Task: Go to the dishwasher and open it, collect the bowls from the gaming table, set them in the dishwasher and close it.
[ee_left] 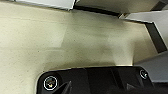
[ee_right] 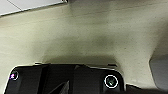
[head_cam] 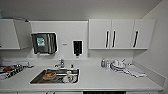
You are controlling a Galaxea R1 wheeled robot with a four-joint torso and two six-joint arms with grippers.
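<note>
A white countertop (head_cam: 100, 77) runs wall to wall, its open stretch lying right of the steel sink (head_cam: 56, 76), where dishes (head_cam: 60, 76) crowd the basin. A faucet (head_cam: 61, 63) stands behind the sink; a rack of crockery (head_cam: 117, 65) and a folded cloth (head_cam: 136, 72) block the far right. Left of the sink, a tray of items (head_cam: 10, 70) takes the corner. Wall cabinets (head_cam: 121, 33) hang above, well clear of the surface

sink (head_cam: 37, 79) in counter (head_cam: 105, 80) | faucet (head_cam: 61, 63) behind | cabinets (head_cam: 121, 33) above right
</note>
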